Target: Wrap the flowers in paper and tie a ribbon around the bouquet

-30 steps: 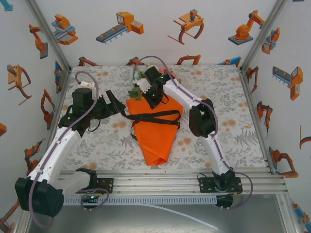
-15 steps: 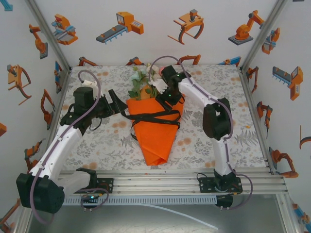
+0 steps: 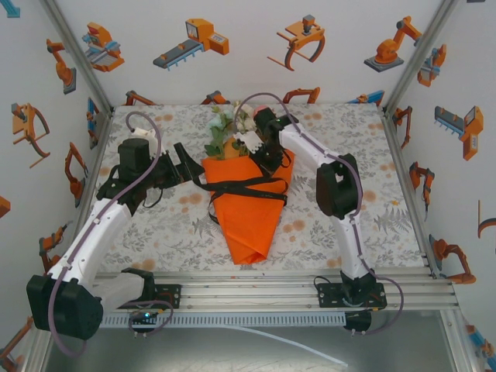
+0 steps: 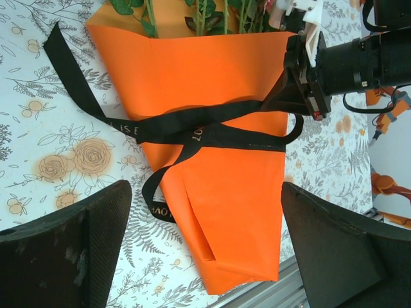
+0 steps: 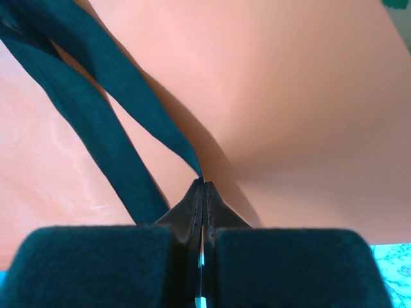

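ribbon [image 5: 96,128] is pinched by the right gripper [image 5: 202,187] at frame centre, left gripper [image 4: 205,212] held wide; bouquet [image 4: 218,83] could be dragged by an unopposed tug.

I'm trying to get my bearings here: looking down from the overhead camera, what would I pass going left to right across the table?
left arm's open fingers → orange bouquet, with the black ribbon lying across it → right arm's dark elbow joint
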Available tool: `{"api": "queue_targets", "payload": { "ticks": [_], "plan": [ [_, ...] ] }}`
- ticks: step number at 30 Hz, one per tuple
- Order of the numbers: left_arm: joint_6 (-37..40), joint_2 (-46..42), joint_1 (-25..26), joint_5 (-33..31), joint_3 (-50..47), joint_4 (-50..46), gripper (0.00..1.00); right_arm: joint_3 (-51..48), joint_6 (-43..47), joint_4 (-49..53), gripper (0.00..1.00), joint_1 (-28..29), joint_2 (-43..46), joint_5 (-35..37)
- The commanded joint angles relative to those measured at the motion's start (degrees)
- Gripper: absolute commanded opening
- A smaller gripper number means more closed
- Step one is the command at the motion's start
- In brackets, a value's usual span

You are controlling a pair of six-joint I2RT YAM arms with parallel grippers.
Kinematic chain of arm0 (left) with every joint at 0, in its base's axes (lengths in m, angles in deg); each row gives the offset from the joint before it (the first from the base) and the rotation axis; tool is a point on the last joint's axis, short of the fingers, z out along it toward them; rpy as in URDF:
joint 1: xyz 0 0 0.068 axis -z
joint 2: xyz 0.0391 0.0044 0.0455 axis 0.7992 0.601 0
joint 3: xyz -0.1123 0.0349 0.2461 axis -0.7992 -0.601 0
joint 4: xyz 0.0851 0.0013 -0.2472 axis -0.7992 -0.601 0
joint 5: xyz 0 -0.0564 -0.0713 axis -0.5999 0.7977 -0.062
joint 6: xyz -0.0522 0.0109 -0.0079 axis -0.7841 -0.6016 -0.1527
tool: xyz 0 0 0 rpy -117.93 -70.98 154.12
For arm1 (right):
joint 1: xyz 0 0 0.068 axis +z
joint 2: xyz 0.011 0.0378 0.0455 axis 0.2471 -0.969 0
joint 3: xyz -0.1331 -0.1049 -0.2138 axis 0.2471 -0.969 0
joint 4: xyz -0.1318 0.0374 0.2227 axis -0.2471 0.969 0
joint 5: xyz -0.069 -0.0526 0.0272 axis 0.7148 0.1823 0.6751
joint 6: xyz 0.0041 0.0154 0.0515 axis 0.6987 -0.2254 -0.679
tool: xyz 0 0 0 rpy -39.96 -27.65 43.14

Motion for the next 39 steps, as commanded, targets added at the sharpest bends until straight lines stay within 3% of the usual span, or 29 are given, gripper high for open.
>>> {"api": "queue_targets", "payload": {
  "ticks": [1,3,7,11,14,18,24,28,39],
  "plan": [
    [1.4,-0.3,0.5,1.6,-0.1,2.6,0.90,1.7,-8.2,-6.0,0.00,-0.8,4.3,-4.9],
    [3.4,0.1,1.5,2.2,0.4,4.7,0.89,-1.0,-20.2,-16.3,0.00,-1.5,8.3,-3.6],
    [11.6,3.7,8.4,2.3,3.7,7.4,0.78,-9.3,-51.4,-34.1,0.00,-3.2,15.4,6.4],
    [19.4,9.5,14.7,4.3,7.0,8.5,0.69,-12.1,-68.5,-36.8,0.00,-4.5,17.0,11.8],
    [26.2,13.3,18.9,4.6,7.4,10.2,0.67,-11.3,-72.6,-34.9,0.00,-4.7,16.4,13.0],
    [34.4,20.3,23.2,1.5,11.9,5.1,0.65,-11.2,-77.7,-31.6,0.00,-4.8,16.4,15.5],
    [40.9,26.5,26.8,5.3,13.8,8.6,0.62,-11.9,-83.6,-27.3,0.00,-6.2,17.3,20.2],
    [44.2,32.0,27.9,5.9,15.3,11.0,0.62,-12.4,-84.4,-27.4,0.00,-8.3,17.2,17.6],
    [51.0,45.3,27.1,6.0,24.1,4.5,0.63,-14.8,-82.7,-28.8,0.00,-9.1,18.3,15.0]
  ]
}}
